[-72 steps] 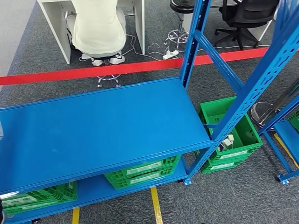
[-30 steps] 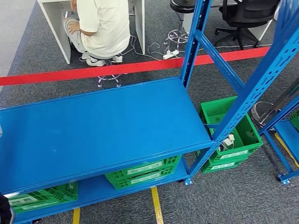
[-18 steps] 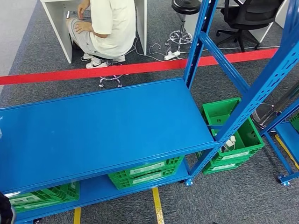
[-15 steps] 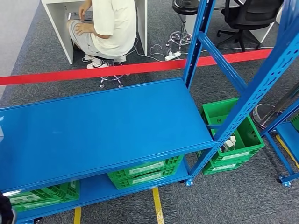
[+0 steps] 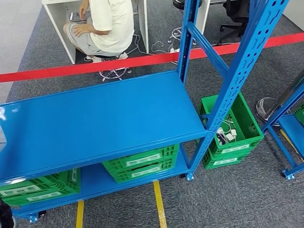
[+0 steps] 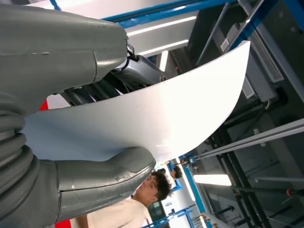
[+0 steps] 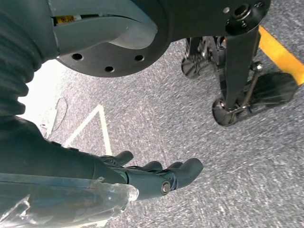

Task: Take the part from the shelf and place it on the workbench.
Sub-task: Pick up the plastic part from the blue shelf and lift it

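The left robot hand (image 6: 77,137) holds the part (image 6: 161,114), a curved white panel. The thick grey thumb presses on one face of the panel and the darker fingers (image 6: 139,71) lie against the other face, so the panel is clamped between them. In the left wrist view the panel stands out past the hand, with ceiling lights and blue beams behind it, and a person in a pale shirt (image 6: 121,213) is seen near its edge.

The right robot hand (image 7: 157,178) hangs above the grey carpet (image 7: 215,171). Its dark fingers are stretched out and a little apart, and they hold nothing. A yellow floor line (image 7: 281,54) runs near it.

In the head view the blue shelf (image 5: 100,118) stands in front, its upper board bare. Green crates (image 5: 141,164) sit on the lower board, and another green crate (image 5: 232,128) stands on the floor beside the shelf's post. Behind a red tape (image 5: 107,66), a second person (image 5: 104,23) sits at a white desk (image 5: 61,21).
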{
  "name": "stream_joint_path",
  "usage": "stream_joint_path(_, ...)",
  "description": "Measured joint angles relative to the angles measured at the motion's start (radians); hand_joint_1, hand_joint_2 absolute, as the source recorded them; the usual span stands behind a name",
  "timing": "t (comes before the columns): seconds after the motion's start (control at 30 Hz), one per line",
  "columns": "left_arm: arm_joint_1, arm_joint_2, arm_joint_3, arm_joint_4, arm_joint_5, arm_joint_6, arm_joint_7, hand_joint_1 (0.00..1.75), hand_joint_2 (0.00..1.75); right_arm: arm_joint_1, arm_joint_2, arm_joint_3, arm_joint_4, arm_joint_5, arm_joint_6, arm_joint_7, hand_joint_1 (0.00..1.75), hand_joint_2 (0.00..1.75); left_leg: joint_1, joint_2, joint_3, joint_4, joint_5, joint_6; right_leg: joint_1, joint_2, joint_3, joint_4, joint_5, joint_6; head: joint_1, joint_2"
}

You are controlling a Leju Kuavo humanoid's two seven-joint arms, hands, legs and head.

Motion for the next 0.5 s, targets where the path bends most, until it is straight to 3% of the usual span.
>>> stream_joint_path(0.07,-0.002,0.000,0.000,0.000,0.000,0.000,0.000,1.75,1.75,-0.001,0.000,0.000,0.000,0.000,0.000,0.000,0.00,1.75,-0.002,-0.001,0.090,-0.140,0.028,0.008,0.002,0.001,-0.013,0.001,0.016,0.009,0.001,0.000)
stream_joint_path(0.13,-0.003,0.000,0.000,0.000,0.000,-0.001,0.000,1.75,1.75,0.000,0.000,0.000,0.000,0.000,0.000,0.000,0.00,1.75,-0.007,-0.002,0.116,-0.190,0.037,0.019,0.004,0.001,-0.017,-0.003,0.031,0.022,0.002,0.000)
stream_joint_path(0.2,-0.002,-0.001,0.000,0.000,0.000,-0.001,0.000,1.75,1.75,0.002,0.000,0.000,0.000,0.000,0.000,0.000,0.00,1.75,-0.009,-0.001,0.106,-0.190,0.055,0.035,0.000,0.001,-0.018,-0.011,0.044,0.035,0.002,0.000)
stream_joint_path(0.23,-0.002,-0.001,0.000,0.000,0.000,-0.001,0.000,1.75,1.75,0.002,0.000,0.000,0.001,0.000,0.000,0.000,0.00,1.75,-0.009,0.001,0.098,-0.191,0.065,0.043,-0.002,0.000,-0.025,-0.005,0.032,0.041,0.003,0.000)
stream_joint_path(0.3,-0.003,-0.001,0.000,0.000,-0.001,-0.001,0.000,1.75,1.75,0.003,-0.001,-0.001,0.002,0.002,-0.001,-0.001,0.00,1.75,-0.006,0.004,0.077,-0.193,0.088,0.054,-0.003,0.000,-0.052,0.065,-0.046,0.050,0.006,0.000)
stream_joint_path(0.37,-0.003,-0.003,0.000,0.000,-0.004,-0.001,0.000,1.75,1.75,0.002,-0.001,0.000,0.002,0.013,-0.005,-0.004,0.00,1.75,-0.007,0.004,0.050,-0.193,0.110,0.059,-0.003,-0.001,-0.084,0.196,-0.145,0.056,0.009,0.000)
stream_joint_path(0.4,-0.003,-0.004,0.000,0.001,-0.006,-0.001,0.000,1.75,1.75,0.002,-0.002,0.000,0.002,0.020,-0.008,-0.008,0.00,1.75,-0.008,0.004,0.035,-0.192,0.121,0.059,-0.003,0.000,-0.089,0.249,-0.166,0.057,0.010,0.000)
stream_joint_path(0.43,-0.003,-0.006,0.000,0.002,-0.005,-0.001,0.000,1.75,1.75,0.000,-0.003,0.000,0.002,0.027,-0.010,-0.014,0.00,1.75,-0.009,0.004,0.020,-0.191,0.132,0.058,-0.003,0.000,-0.079,0.273,-0.165,0.058,0.009,0.000)
stream_joint_path(0.47,-0.003,-0.008,0.000,0.003,-0.004,-0.001,0.000,1.75,1.75,-0.001,-0.005,0.000,0.002,0.031,-0.011,-0.023,0.00,1.75,-0.010,0.004,0.006,-0.190,0.143,0.056,-0.003,0.000,-0.049,0.259,-0.145,0.057,0.010,0.000)
stream_joint_path(0.5,-0.004,-0.010,0.000,0.004,-0.002,-0.001,0.000,1.75,1.75,-0.002,-0.007,0.000,0.002,0.035,-0.012,-0.034,0.00,1.75,-0.010,0.004,-0.007,-0.190,0.154,0.053,-0.003,0.000,-0.001,0.210,-0.119,0.055,0.010,0.000)
